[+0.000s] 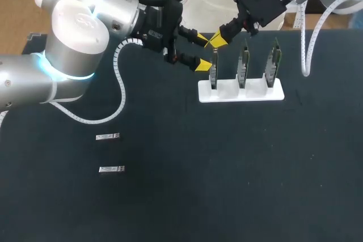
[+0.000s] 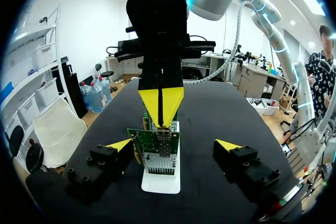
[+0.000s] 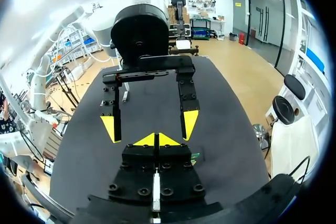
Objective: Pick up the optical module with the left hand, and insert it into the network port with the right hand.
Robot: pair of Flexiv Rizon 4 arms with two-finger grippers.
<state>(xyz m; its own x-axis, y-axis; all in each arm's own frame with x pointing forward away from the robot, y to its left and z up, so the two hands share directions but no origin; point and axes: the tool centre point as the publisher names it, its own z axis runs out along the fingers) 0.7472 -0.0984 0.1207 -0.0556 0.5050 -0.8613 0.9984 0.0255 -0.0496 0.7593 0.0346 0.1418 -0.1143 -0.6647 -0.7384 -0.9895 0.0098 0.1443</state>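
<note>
Judging insertion underway | right gripper (image 1: 218,39) fingers pinched together at leftmost green circuit card (image 1: 214,75), module unconfirmed | left gripper (image 1: 201,51) fingers wide, empty | two silver optical modules (image 1: 108,136) lie on black tabletop (image 1: 227,168)

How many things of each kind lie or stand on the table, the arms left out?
Optical modules: 2
Green circuit boards: 3
White holder: 1
Total: 6

Our black table (image 1: 227,185) carries a white stand (image 1: 241,93) far right; at left lie a far module (image 1: 108,136) and a near module (image 1: 112,169), seemingly metal.
</note>
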